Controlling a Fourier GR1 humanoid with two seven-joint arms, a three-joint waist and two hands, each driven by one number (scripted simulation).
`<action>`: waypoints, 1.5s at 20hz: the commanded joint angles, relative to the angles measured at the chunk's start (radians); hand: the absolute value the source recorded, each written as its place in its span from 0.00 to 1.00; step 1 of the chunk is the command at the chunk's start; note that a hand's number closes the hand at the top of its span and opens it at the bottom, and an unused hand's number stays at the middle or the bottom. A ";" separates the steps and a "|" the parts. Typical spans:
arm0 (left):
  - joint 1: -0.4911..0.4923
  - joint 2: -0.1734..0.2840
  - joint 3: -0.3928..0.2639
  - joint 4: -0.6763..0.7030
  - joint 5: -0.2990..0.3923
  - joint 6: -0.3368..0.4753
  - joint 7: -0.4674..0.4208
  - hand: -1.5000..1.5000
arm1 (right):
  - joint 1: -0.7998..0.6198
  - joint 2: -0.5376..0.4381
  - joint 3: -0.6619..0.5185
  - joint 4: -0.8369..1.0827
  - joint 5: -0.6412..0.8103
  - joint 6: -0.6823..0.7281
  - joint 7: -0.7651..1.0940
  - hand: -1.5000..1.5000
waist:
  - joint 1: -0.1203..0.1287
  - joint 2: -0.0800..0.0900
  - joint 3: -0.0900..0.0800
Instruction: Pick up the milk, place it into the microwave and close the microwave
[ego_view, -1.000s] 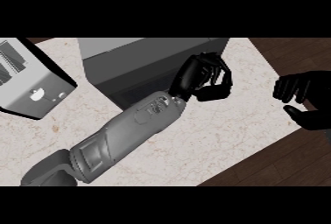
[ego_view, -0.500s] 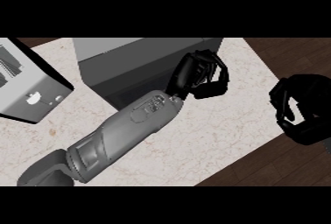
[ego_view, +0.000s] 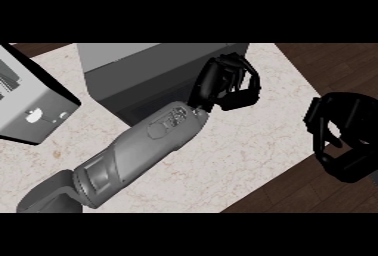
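Observation:
The grey microwave (ego_view: 140, 75) stands at the back of the counter, seen from above. Its dark front is visible, but its inside is hidden from here. My left forearm reaches diagonally across the counter, and my left hand (ego_view: 229, 85) is at the microwave's right front corner. Its fingers are curled and nothing shows inside them. My right hand (ego_view: 343, 137) hangs past the counter's right edge, over the dark floor. It is curled too, with only a thin pale sliver showing between the fingers. The milk is not visible anywhere in the head view.
A silver toaster (ego_view: 29, 107) sits at the left edge of the pale stone counter (ego_view: 221, 165). The counter's right edge runs close by my right hand, with dark wood floor (ego_view: 325, 65) beyond it.
My right hand has curled from a partly open pose and drifted down along the right edge. My left hand and forearm have stayed by the microwave's corner.

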 joint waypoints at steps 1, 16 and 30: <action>-0.052 -0.059 0.003 0.070 0.001 0.005 0.004 1.00 | 0.008 -0.004 0.008 -0.027 -0.016 0.061 -0.041 1.00 | -0.025 0.018 0.005; 0.110 -0.062 0.274 0.003 0.324 -0.037 0.040 1.00 | 0.129 -0.005 0.152 -0.158 -0.045 0.069 0.075 1.00 | 0.067 0.037 -0.015; 0.184 -0.031 0.214 0.076 0.437 -0.263 -0.017 1.00 | 0.280 0.059 0.215 -0.297 -0.021 -0.033 0.084 1.00 | 0.142 0.027 -0.014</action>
